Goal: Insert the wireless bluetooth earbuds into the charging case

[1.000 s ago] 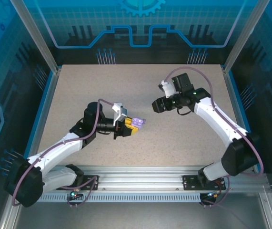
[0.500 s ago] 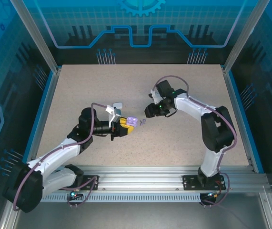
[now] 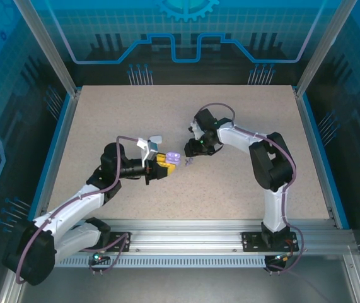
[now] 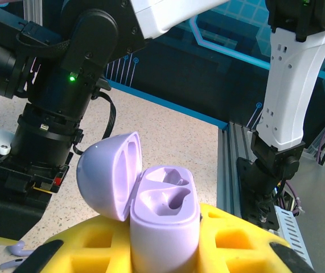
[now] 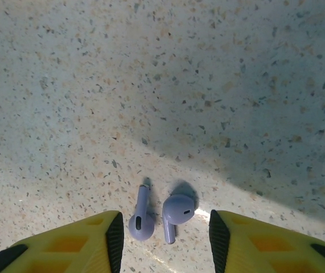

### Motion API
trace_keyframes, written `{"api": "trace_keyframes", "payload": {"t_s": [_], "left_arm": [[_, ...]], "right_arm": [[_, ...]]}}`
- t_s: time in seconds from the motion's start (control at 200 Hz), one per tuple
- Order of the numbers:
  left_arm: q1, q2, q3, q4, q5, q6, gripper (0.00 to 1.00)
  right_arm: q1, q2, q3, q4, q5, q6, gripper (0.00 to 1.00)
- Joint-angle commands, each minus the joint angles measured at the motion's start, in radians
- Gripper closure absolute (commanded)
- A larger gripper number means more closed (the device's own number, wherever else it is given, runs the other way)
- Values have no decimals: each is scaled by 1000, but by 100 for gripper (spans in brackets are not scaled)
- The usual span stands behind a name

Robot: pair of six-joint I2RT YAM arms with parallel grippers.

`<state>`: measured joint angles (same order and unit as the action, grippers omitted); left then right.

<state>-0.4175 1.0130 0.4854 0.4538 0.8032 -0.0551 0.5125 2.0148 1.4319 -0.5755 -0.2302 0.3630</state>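
Since earlier, the right gripper [image 3: 193, 153] has swung inward. From above, it hangs over two tiny lavender plastic earbuds [image 3: 189, 162] near the middle of the speckled bench [image 3: 104, 120], beside the left gripper [image 3: 164, 160]. Left wrist: the left gripper clamps an open lavender charging case [image 4: 165, 222], upright. Right wrist: jaws spread, with the earbuds [image 5: 176, 209] lying between them, untouched.

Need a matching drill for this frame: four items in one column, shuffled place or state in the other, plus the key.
Column 1
1. charging case
2. earbuds
3. left end effector
4. right end effector

Column 2
A. lying side by side on the table
B. jaws apart, one on either side of the earbuds
C. hinged open, nothing in it
D. shut on the charging case

Pairs: 1-C, 2-A, 3-D, 4-B
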Motion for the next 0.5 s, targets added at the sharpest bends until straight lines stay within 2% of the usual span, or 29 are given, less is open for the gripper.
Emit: {"api": "trace_keyframes", "payload": {"t_s": [0.0,0.495], "left_arm": [[11,-15,-12,14,-3,-15,87],[11,-10,-4,3,0,-15,87]], "right_arm": [[16,24,32,-30,17,21,54],[38,88,80,-104,69,28,59]]}}
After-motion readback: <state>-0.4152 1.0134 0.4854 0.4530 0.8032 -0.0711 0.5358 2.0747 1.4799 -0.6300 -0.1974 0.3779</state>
